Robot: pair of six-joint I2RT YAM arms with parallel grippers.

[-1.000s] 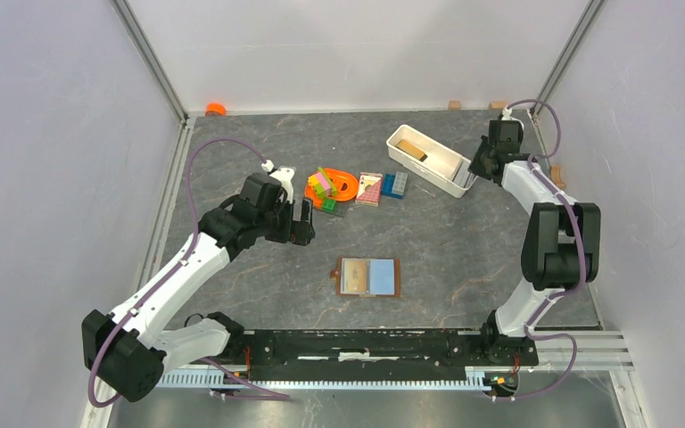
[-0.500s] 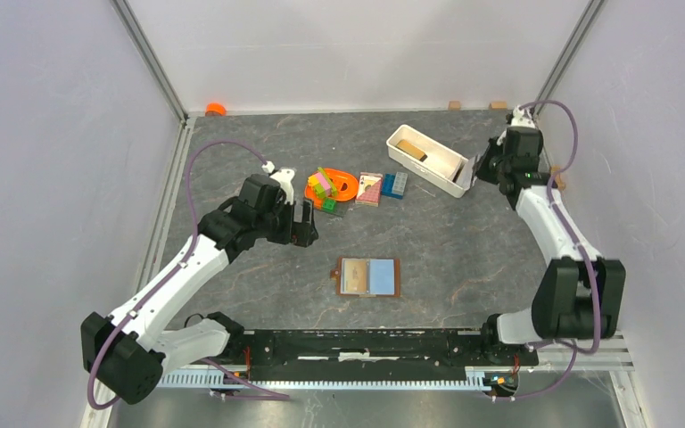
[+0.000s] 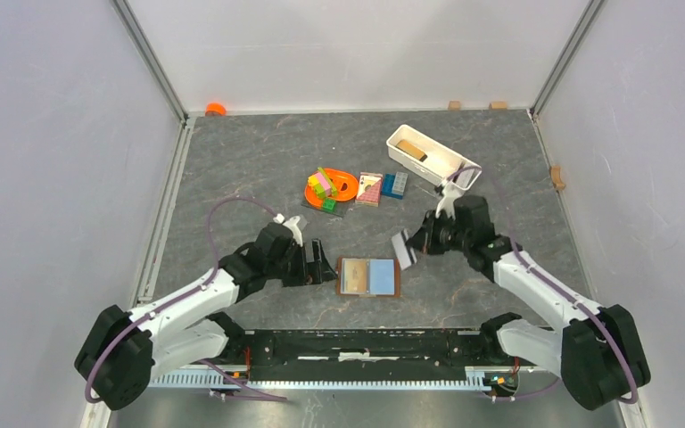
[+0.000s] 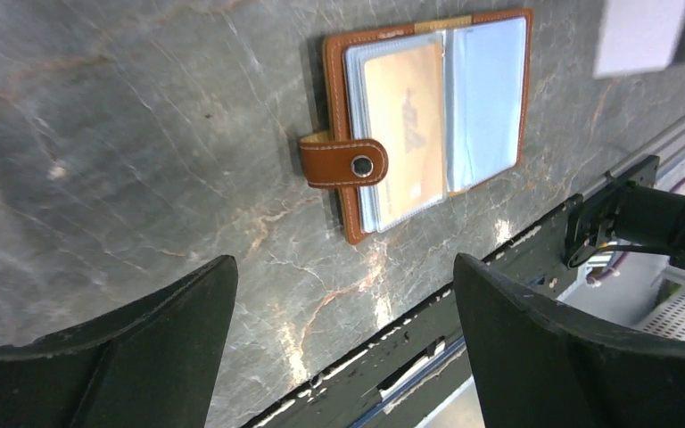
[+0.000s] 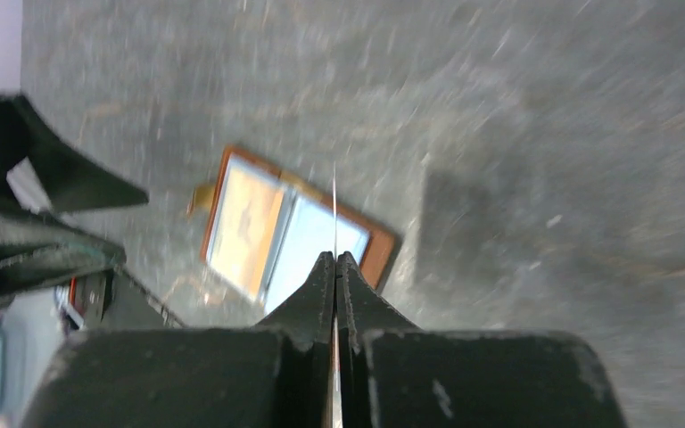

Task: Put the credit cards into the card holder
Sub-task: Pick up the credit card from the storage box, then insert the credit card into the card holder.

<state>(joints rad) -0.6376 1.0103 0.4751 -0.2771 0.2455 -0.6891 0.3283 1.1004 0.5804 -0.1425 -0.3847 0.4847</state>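
Observation:
The card holder (image 3: pixel 368 276) lies open on the table, brown with a snap tab (image 4: pixel 343 163) on its left. Its pockets show a tan card (image 4: pixel 403 134) and a light blue card (image 4: pixel 486 102). My left gripper (image 3: pixel 321 265) is open and empty just left of the holder; in its wrist view (image 4: pixel 343 263) the holder lies ahead of the jaws. My right gripper (image 3: pixel 413 245) is shut on a pale card (image 3: pixel 401 247), held upright just above the holder's right edge. In the right wrist view the card (image 5: pixel 334 201) shows edge-on over the holder (image 5: pixel 241 227).
A white tray (image 3: pixel 421 171) with a tan block stands at the back right. An orange ring with coloured bricks (image 3: pixel 330 187), a pink-and-white block (image 3: pixel 369 188) and blue bricks (image 3: pixel 394 185) lie behind the holder. The arms' base rail (image 3: pixel 366 343) is just in front.
My right arm has swung from beside the white tray down to the holder's right edge, holding the pale card. My left arm has moved nearer and to the holder's left side.

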